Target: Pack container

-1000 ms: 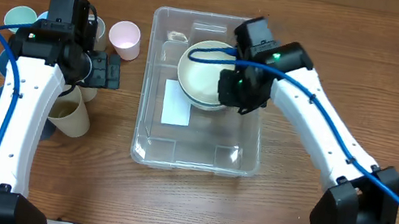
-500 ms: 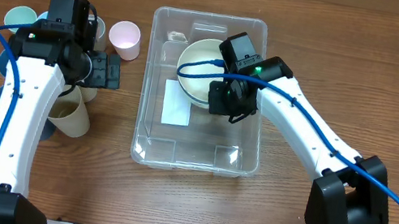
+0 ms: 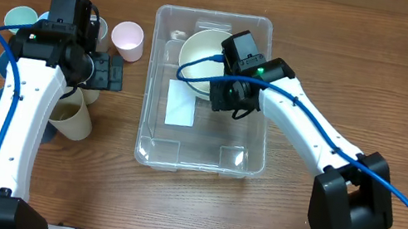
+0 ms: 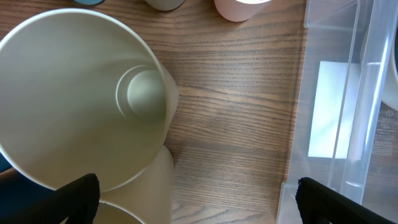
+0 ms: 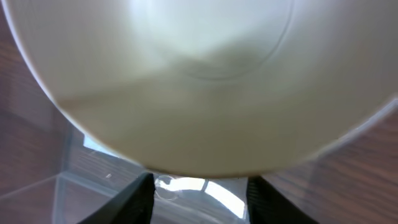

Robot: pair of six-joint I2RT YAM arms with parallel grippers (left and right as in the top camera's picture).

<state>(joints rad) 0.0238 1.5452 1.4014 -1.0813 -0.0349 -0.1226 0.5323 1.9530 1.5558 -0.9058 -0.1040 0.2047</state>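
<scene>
The clear container (image 3: 180, 157) stands mid-table with a white label (image 3: 181, 105) on its base. A cream bowl (image 3: 199, 59) sits in its back part. My right gripper (image 3: 228, 95) is inside the container, against the bowl's front right side. In the right wrist view the bowl's inside fills much of the frame just ahead of the gripper (image 5: 200, 196), which is open with nothing between its fingers. My left gripper (image 3: 110, 73) is open and empty over the cups left of the container. The left wrist view shows it (image 4: 202, 199) above bare wood beside a cream cup (image 4: 74, 106).
Cups cluster at the left: a pink cup (image 3: 127, 39), a light blue cup (image 3: 21, 17) and cream cups (image 3: 73, 118) lying under my left arm. The container's wall (image 4: 348, 124) is at the right of the left wrist view.
My right gripper has moved toward the back left inside the container, and the cream bowl has shifted with it toward the back wall. The left arm has not moved.
</scene>
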